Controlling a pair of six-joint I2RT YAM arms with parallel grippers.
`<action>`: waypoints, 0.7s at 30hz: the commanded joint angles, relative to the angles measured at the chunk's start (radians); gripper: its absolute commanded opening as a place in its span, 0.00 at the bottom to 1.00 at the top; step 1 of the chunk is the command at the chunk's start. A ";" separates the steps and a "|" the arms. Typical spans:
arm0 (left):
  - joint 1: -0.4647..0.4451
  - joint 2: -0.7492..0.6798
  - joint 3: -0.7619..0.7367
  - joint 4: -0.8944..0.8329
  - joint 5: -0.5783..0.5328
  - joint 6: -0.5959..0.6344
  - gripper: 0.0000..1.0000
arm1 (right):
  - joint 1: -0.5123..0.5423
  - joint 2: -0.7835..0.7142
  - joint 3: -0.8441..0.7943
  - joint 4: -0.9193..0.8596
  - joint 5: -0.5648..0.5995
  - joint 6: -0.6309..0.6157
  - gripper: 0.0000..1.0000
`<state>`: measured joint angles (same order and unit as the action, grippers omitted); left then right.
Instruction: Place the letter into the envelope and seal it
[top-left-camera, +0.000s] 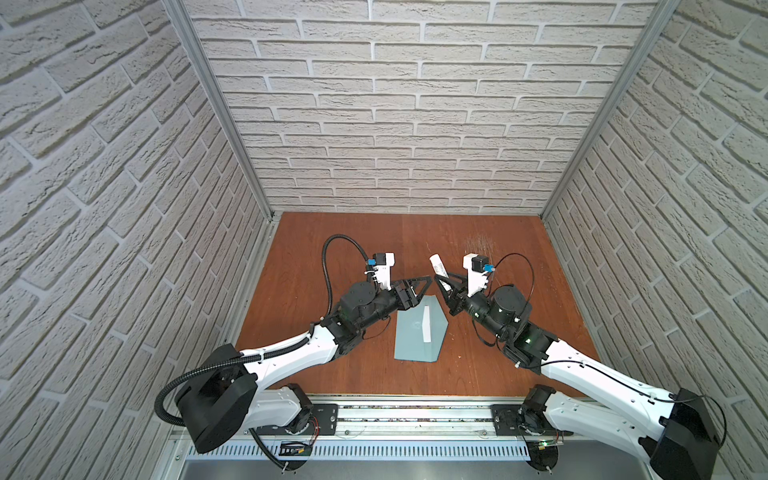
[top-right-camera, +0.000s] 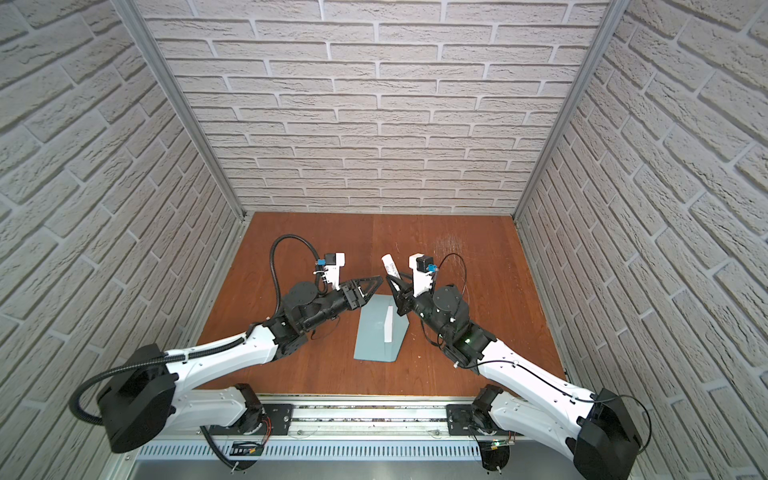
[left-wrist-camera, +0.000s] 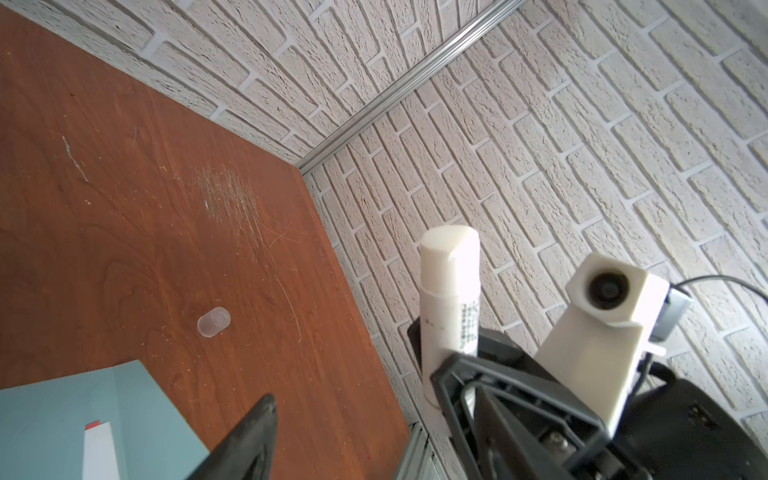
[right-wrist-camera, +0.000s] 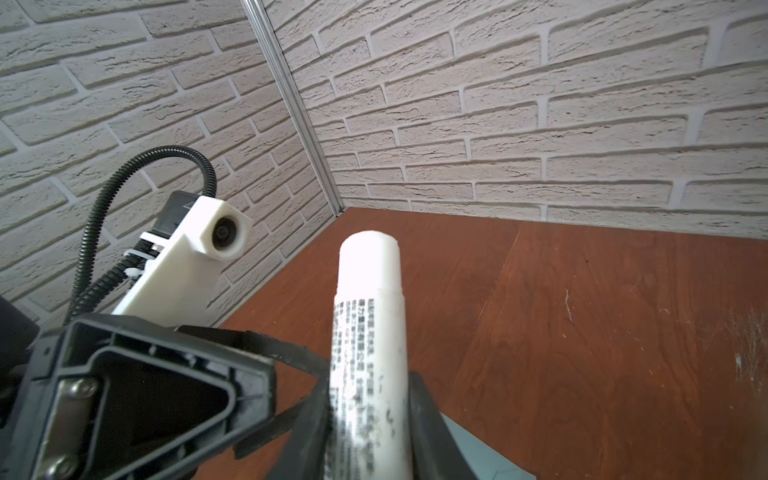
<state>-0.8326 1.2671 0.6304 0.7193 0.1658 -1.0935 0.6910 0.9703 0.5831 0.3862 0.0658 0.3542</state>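
the sealing step looked to be in hand: the letter (top-left-camera: 427, 324) sat mostly inside the envelope (top-left-camera: 409, 338), which lay at six o'clock of both grippers with its flap open toward three o'clock. the right gripper (top-left-camera: 444, 286), raised off the table (top-left-camera: 332, 257), pinched an uncapped glue stick (top-left-camera: 438, 266) pointing to eleven o'clock, and the left gripper (top-left-camera: 422, 291) hovered just beside it, jaws spread and empty. the next move probably called for tipping the stick down onto the flap.

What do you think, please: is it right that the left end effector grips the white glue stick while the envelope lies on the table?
Not quite: the right end effector grips the white glue stick, as the right wrist view shows; the left end effector is open and empty. The envelope does lie on the table.
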 joint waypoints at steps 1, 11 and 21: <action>-0.005 0.021 0.072 0.142 0.004 -0.002 0.73 | 0.005 0.001 -0.005 0.092 -0.025 -0.004 0.06; -0.005 0.121 0.127 0.201 0.052 -0.035 0.71 | 0.005 0.008 -0.020 0.102 -0.081 0.011 0.06; -0.006 0.183 0.165 0.235 0.104 -0.066 0.52 | 0.005 0.020 -0.029 0.117 -0.116 0.014 0.06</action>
<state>-0.8326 1.4418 0.7631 0.8513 0.2375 -1.1534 0.6910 0.9916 0.5632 0.4305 -0.0269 0.3622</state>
